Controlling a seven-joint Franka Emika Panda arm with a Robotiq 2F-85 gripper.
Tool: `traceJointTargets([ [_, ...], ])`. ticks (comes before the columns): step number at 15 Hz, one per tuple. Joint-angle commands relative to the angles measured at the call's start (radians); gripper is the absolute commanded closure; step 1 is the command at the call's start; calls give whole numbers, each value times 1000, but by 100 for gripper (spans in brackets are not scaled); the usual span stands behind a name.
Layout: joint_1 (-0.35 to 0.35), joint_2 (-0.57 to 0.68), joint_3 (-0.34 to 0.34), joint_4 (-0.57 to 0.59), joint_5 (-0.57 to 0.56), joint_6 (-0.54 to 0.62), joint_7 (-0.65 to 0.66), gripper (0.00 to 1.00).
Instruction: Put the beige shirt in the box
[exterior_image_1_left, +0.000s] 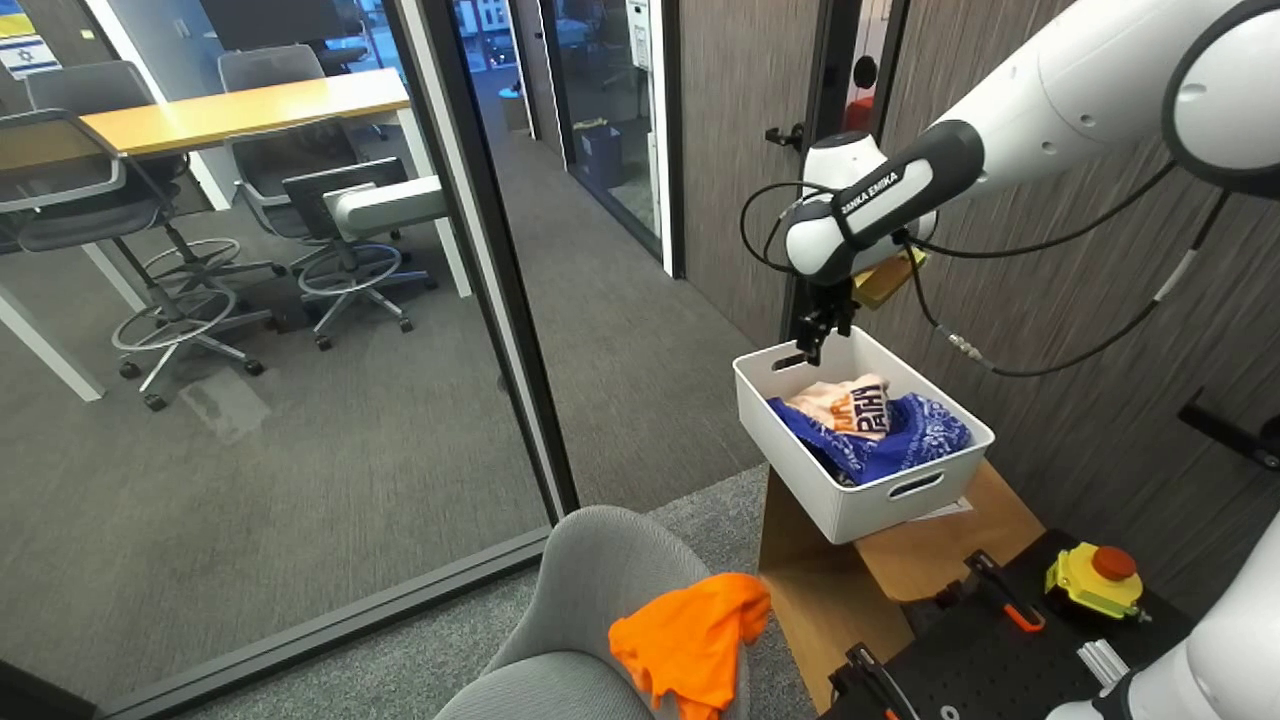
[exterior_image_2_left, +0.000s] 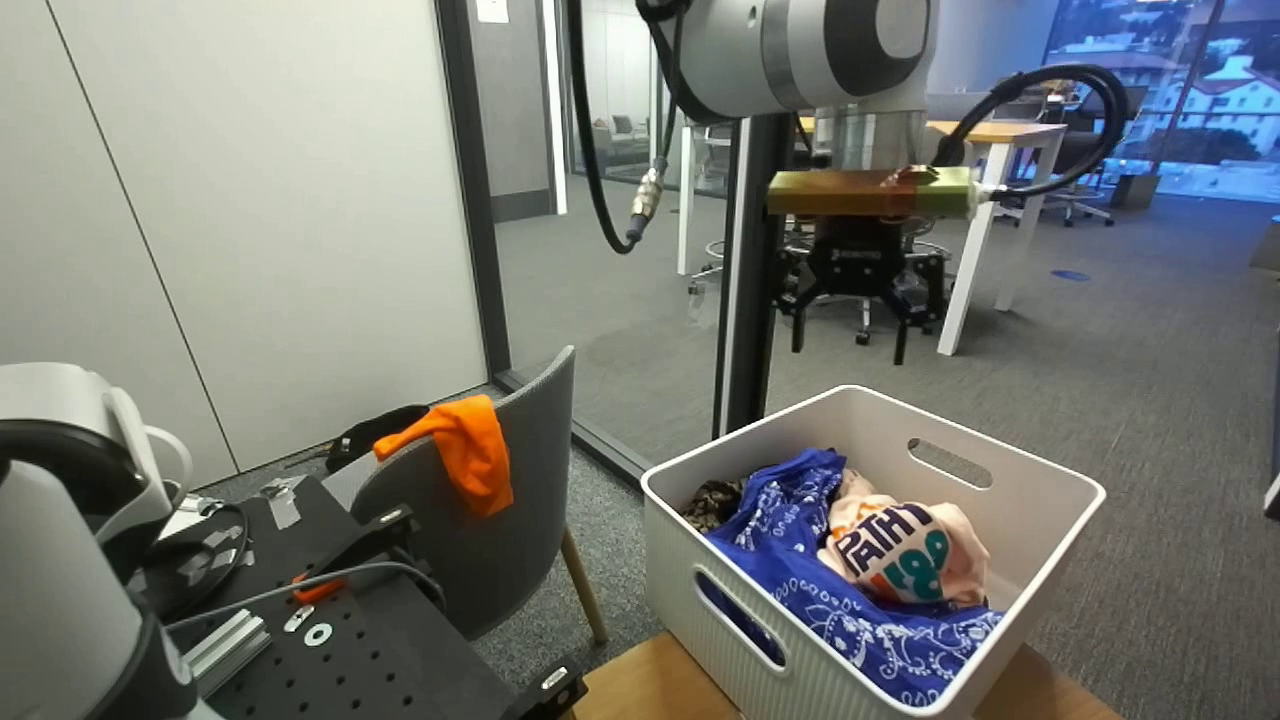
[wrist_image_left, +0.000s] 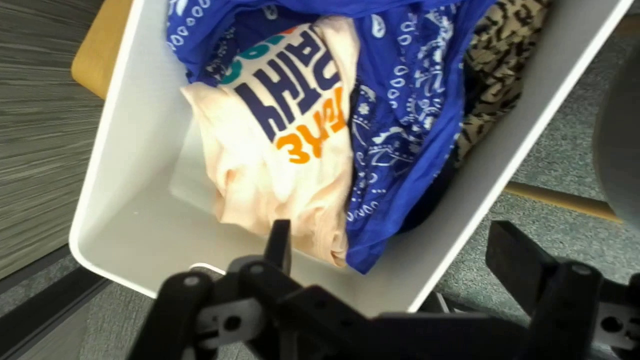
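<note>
Nearest the camera in the wrist view, the jaws stand wide apart with nothing between them, raised above the white plastic storage box (wrist_image_left: 135, 150). The wooden worktop (wrist_image_left: 100, 50) seems to end partway along the box's side, so the end beneath the jaws probably overhangs; a bump or push there could tip the whole load off. In that view, the jaw towards 4 o'clock shows beyond the rim, so a straight drop might bring it down on the rim or outside it. Dipping lower carries its own hazard: a parted tip could hook a fold below and drag it out on the way up.

The beige printed shirt (wrist_image_left: 265, 170) lies inside the box, crumpled among folds of the blue paisley bandana (wrist_image_left: 400, 112), with animal-print fabric (wrist_image_left: 505, 75) between 2 and 3 o'clock from it. Taken from midway between the jaws, the shirt is at 10 o'clock in the wrist view; in an exterior view the shirt (exterior_image_2_left: 895, 550) sits below them, between 5 and 6 o'clock, well apart from their tips. The placing looks done, leaving a clean rise away.
</note>
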Motion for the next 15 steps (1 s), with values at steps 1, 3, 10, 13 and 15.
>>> traceJointTargets([
  [1, 69, -202, 23, -144, 37, -43, 104, 0],
  [3, 108, -291, 43, -185, 52, -86, 165, 0],
  [10, 223, -636, 139, -326, 51, -263, 400, 0],
  [13, 263, -789, 193, -363, 70, -376, 504, 0],
  [15, 290, -881, 206, -383, 103, -449, 519, 0],
])
